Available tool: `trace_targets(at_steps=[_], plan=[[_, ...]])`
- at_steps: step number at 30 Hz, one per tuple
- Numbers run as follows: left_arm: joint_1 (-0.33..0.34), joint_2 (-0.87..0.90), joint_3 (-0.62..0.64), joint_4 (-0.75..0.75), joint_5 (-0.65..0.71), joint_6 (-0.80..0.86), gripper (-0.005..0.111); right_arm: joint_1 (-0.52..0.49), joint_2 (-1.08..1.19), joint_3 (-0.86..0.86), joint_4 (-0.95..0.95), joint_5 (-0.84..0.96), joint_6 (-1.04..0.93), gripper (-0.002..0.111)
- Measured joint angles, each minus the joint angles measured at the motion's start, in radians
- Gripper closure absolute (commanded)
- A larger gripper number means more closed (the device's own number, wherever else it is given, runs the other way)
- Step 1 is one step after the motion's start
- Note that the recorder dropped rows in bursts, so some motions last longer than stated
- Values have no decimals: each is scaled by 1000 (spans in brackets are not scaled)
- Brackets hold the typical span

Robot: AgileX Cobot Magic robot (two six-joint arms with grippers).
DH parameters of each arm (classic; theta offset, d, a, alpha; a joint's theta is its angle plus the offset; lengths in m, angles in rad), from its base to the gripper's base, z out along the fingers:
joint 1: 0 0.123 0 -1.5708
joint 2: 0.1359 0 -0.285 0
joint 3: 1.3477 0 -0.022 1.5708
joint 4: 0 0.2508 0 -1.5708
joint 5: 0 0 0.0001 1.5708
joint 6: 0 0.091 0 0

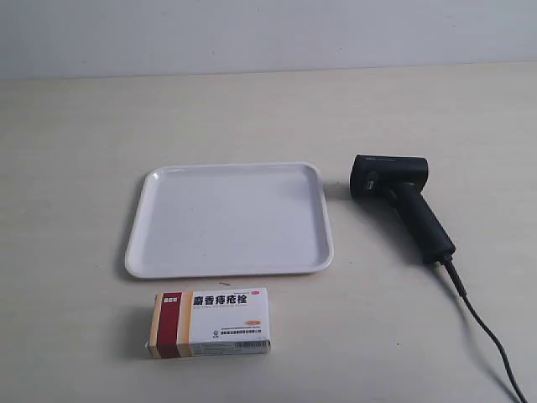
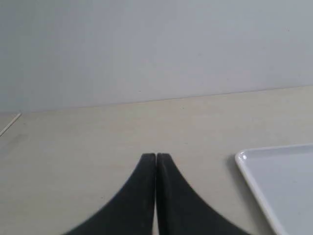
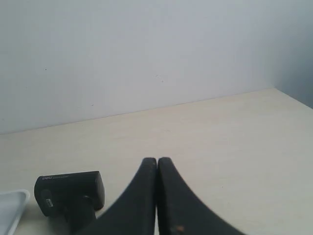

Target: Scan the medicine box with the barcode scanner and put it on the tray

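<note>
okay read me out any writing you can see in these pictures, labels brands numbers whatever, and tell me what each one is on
"麝香痔疮栓": large dark lettering on the white face of the medicine box.
Small white characters in the box's red band: too small to read.
Fine print lines and the barcode area along the box's lower edge: too small to read.
Small pale lettering on the head of the barcode scanner: too blurred to read.
The tray: no writing.

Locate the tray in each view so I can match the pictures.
Exterior view: tray at centre, box in front, scanner to one side.
Left wrist view: one corner shows at the frame edge.
Right wrist view: a corner sliver beside the scanner.
Shared landmark: the tray's rim.
</note>
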Motion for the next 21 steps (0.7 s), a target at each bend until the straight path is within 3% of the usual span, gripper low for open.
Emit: trace_targets(at_steps=[7, 11, 15, 19, 21], plan=[[0, 0, 0, -3, -2, -11, 104, 0, 0, 0, 0, 0, 0, 108], [0, 0, 0, -58, -31, -141, 104, 0, 0, 0, 0, 0, 0, 108], [0, 0, 1, -113, -171, -308, 107, 0, 0, 0, 16, 0, 0, 108], [0, 17, 0, -107, -417, -324, 107, 0, 0, 0, 84, -53, 0, 108], [0, 76, -24, -107, -459, -293, 107, 0, 0, 0, 140, -93, 0, 108]])
